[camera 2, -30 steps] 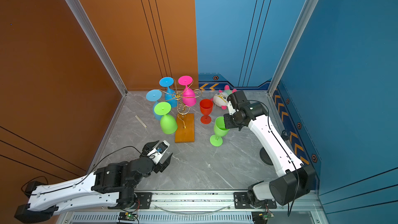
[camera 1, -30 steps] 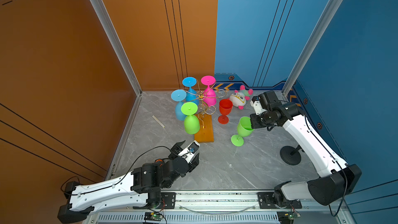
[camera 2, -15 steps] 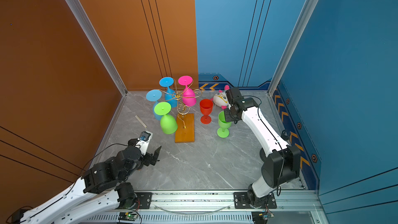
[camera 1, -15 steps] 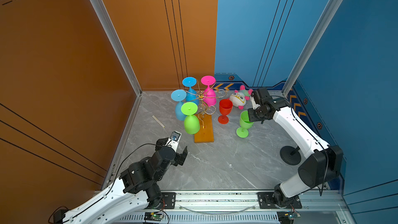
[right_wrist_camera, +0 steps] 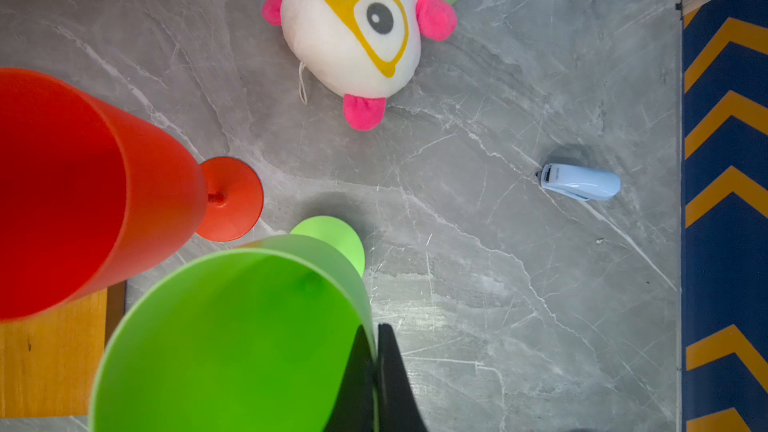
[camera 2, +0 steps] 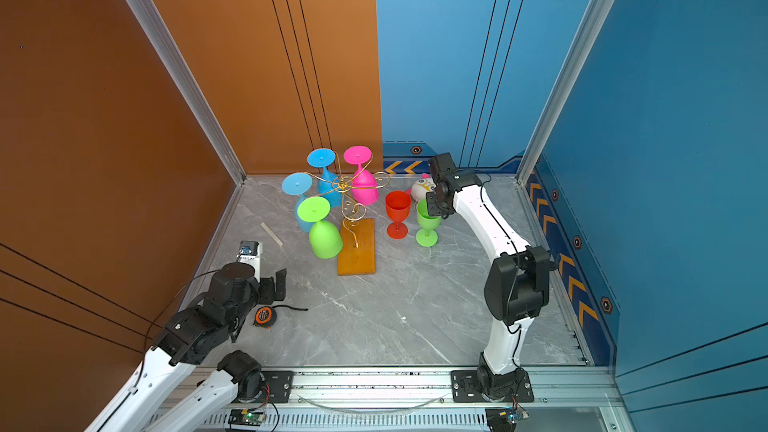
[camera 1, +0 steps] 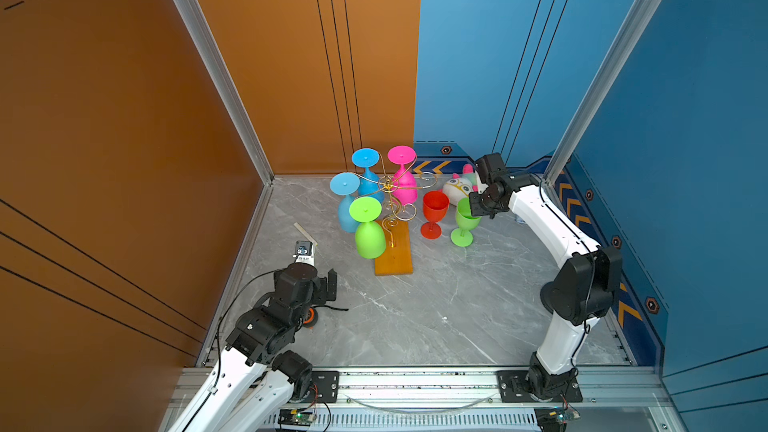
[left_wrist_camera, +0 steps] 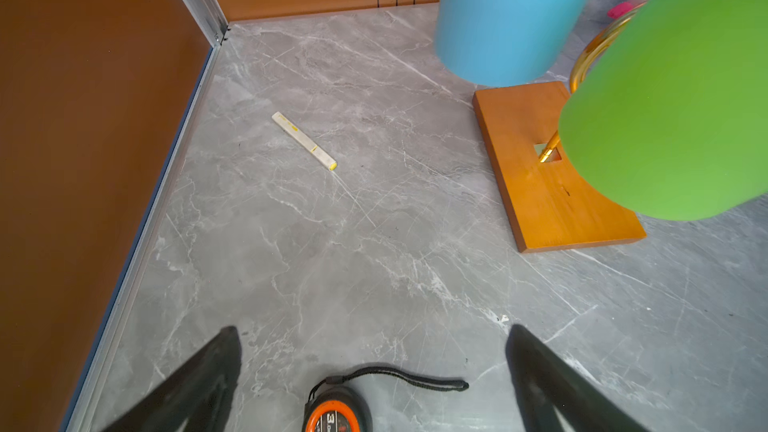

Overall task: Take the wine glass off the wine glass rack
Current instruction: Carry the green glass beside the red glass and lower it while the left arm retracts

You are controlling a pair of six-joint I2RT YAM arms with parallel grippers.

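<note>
- Two robot arms work over a grey marble-patterned floor (camera 1: pixel 415 317) walled in orange and blue.
- Since a second ago, the left arm has swung its gripper toward the left wall. This uncovers an orange-and-black tape measure (camera 2: pixel 264 316) with a black strap, which the arm had hidden.
- We see the left gripper (left_wrist_camera: pixel 374 330) with its black fingers spread wider than before and nothing between them. It hangs above the tape measure.
- The right gripper (right_wrist_camera: pixel 371 338) is clamped on the rim of an upright lime-green plastic wine glass (camera 1: pixel 465 218), one finger inside the bowl and one outside.
- A second ago that glass was tilted and nearer the front. Now it is straight, off the rack, just beside an upright red plastic wine glass (camera 1: pixel 434 206). We cannot tell whether its foot touches the floor.
- The gold wire wine glass rack (camera 1: pixel 388 191), on an orange-brown wooden base, has not moved.
- Four glasses hang from it upside down: a hanging green glass (camera 1: pixel 369 236), a front blue glass (camera 1: pixel 347 214), a back blue glass (camera 1: pixel 368 180) and a hanging pink glass (camera 1: pixel 404 187).
- A white plush toy (right_wrist_camera: pixel 349 31) with yellow spectacles and pink ears lies just behind the upright glasses. A pale blue stapler (right_wrist_camera: pixel 582 182) lies nearer the right wall.
- A white marker with yellow bands (left_wrist_camera: pixel 303 141) lies on the floor left of the rack.
- For writing, the tape measure's face shows a large "3". The smaller print there and on the marker is too small for us to read.
</note>
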